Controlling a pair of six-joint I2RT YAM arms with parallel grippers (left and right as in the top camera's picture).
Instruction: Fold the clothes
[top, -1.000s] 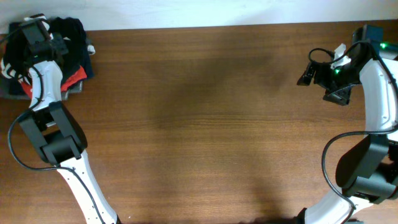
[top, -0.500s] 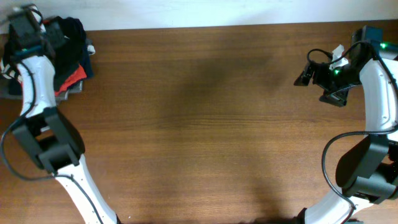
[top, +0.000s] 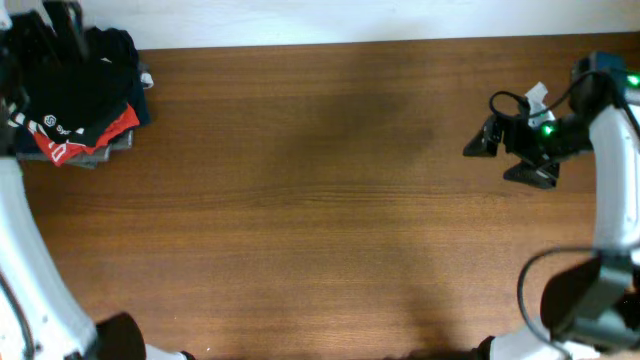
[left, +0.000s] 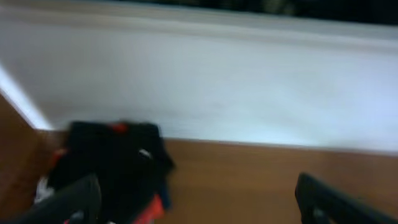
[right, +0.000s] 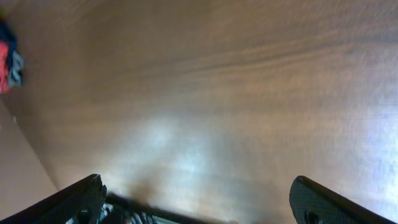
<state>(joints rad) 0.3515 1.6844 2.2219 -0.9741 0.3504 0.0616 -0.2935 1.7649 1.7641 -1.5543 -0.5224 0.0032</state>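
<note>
The clothes, a black T-shirt (top: 78, 85) with a small white round logo, lie bunched on top of a pile at the table's far left corner. The left wrist view shows the T-shirt (left: 112, 163) blurred, low on the left. My left gripper (top: 40, 30) hangs over the far edge of that pile, open and holding nothing; its dark fingers (left: 71, 204) stand wide apart around the left gripper's (left: 202, 210) empty gap. My right gripper (top: 502, 160) is open over bare wood at the far right, the right gripper (right: 202, 205) empty in its own view.
Under the black shirt lie a red garment (top: 120, 122) and a grey one (top: 98, 155). A white wall (left: 205, 81) runs behind the table's back edge. The brown tabletop (top: 320, 200) stretches between the two arms.
My left gripper opened, let go of the black shirt on the pile, and pulled back toward the far left. My right gripper shifted slightly left and toward the front.
</note>
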